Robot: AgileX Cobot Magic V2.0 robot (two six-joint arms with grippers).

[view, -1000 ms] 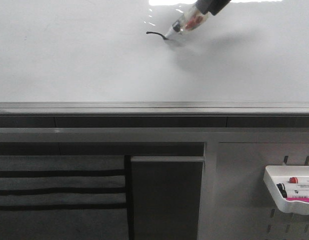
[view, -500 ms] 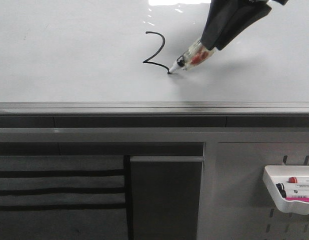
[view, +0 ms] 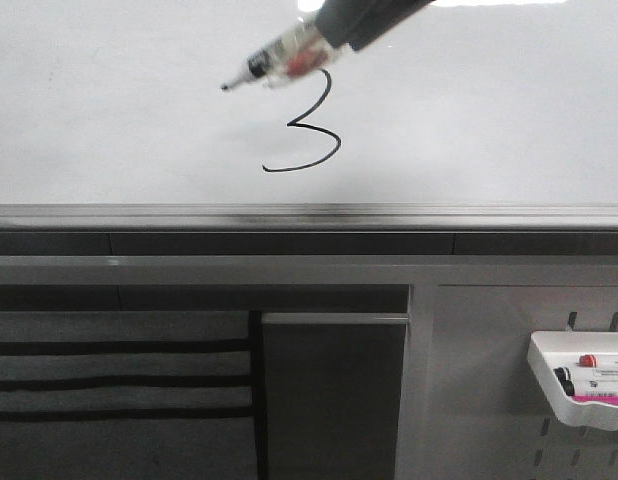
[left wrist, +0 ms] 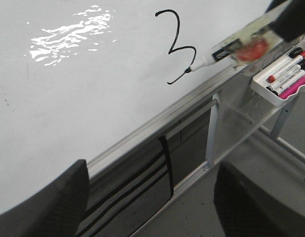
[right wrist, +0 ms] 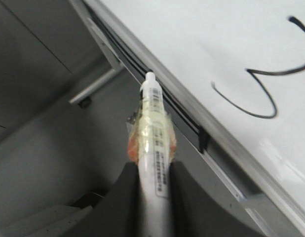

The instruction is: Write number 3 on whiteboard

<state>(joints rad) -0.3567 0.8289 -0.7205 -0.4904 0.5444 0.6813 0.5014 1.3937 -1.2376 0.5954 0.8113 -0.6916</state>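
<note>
A black number 3 [view: 311, 125] with a long curved tail stands on the glossy whiteboard [view: 109, 110]. My right gripper [view: 334, 35] comes in from the top edge, shut on a white-barrelled marker [view: 279, 62]. The marker tip points left, up and left of the digit, and its shadow lies apart from it, so it looks lifted off the board. In the right wrist view the gripper [right wrist: 153, 182] clamps the marker [right wrist: 153, 133], with the 3 [right wrist: 263, 94] beside it. My left gripper [left wrist: 150, 202] is open and empty, below the board's rail; the 3 [left wrist: 178, 47] and the marker [left wrist: 226, 48] show there too.
A grey metal rail [view: 309, 215] runs along the board's lower edge. A white tray [view: 579, 385] with spare markers hangs on the grey pegboard at the lower right, also in the left wrist view [left wrist: 283, 79]. A dark striped panel [view: 119, 380] sits at the lower left.
The marker went from the first stroke through the upper curve and the lower tail, so the 3 now stands whole. It has since moved up and left, off the line.
</note>
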